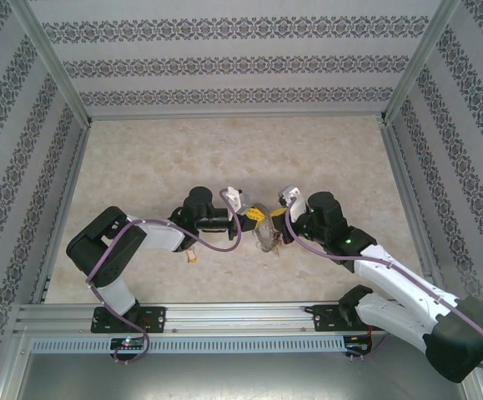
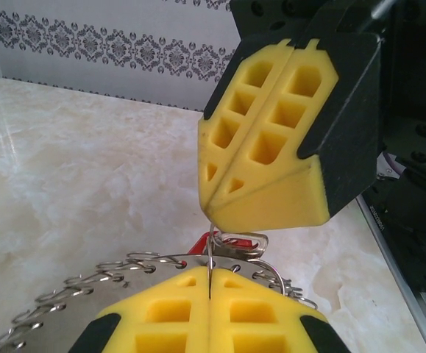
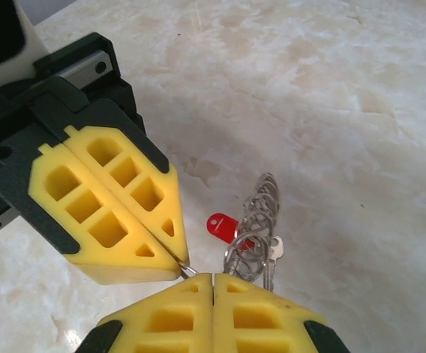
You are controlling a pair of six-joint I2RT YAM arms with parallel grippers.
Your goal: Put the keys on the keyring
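Over table [image 1: 158, 158], left tool [image 2: 210, 287] and right tool [image 3: 213, 283], both tight on keyring [image 3: 248, 246].

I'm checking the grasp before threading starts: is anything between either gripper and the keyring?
Nothing visible does. The left gripper and the right gripper are both shut directly on the wire of the keyring, with their tips almost meeting.
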